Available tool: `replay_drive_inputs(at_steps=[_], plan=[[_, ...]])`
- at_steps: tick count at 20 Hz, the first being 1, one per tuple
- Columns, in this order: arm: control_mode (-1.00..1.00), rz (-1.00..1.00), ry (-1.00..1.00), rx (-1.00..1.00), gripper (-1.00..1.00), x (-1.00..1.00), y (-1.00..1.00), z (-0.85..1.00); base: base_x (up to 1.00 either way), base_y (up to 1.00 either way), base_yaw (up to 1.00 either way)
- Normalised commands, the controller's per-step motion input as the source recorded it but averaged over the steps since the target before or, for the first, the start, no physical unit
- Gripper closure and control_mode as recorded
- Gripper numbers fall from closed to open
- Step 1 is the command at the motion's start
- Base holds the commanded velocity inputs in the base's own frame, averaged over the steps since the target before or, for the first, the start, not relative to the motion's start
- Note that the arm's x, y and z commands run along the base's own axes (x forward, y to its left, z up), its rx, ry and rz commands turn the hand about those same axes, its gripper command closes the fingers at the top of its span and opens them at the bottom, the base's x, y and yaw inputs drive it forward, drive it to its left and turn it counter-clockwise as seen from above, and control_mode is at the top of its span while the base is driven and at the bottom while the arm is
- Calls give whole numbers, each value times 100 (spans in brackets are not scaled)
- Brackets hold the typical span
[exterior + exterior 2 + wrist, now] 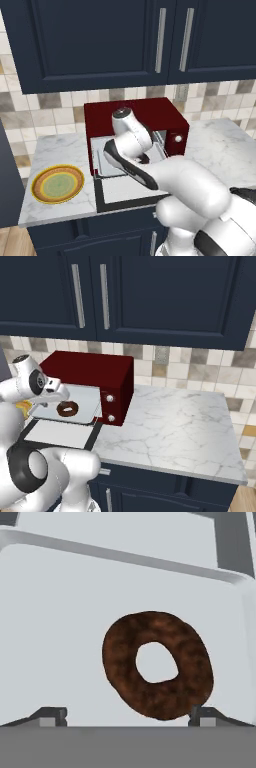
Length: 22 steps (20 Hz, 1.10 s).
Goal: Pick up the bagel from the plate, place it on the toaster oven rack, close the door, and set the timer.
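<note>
A white robot arm is reaching into a dark red toaster oven (90, 376) that is sitting on a marble tabletop (170, 421) under navy cabinets; its door (122, 192) is lying open and flat toward the robot. The bagel (157, 664), a small dark brown ring, is lying on the pale pulled-out rack (60, 612) at the oven's mouth; from the right base camera it (67, 408) is resting near the rack's front, just beside the arm's wrist. The plate (58, 184), yellow-rimmed with a green centre, is sitting bare on the tabletop to the oven's left.

In the hand camera the pincer (127, 717) is hovering just behind the bagel with its two dark tips spread wide and pinching nothing; the tip on that picture's right appears to be very near the ring's edge, though whether it is touching is unclear.

The bagel is probably light and somewhat soft, with a rough crust that should not slip; taking it across the ring's thickness at one side, or across the outer edges, looks safest, with gentle pressure to avoid crushing. With the bagel apparently placed, the door's grey handle is likely the next hold.
</note>
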Motion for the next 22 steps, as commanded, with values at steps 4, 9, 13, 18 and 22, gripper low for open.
replay_drive_inputs(at_steps=[4,9,13,18,22], plan=[[-100,-2,-16,4,-100,-100,-10,25,0,0,0],[-100,-12,4,7,-100,-64,-16,-3,0,0,0],[-100,-14,4,5,-100,-2,-12,-36,0,0,0],[-100,-10,0,1,-100,2,0,-24,0,0,0],[-100,-7,0,0,-100,41,0,-12,0,0,0]])
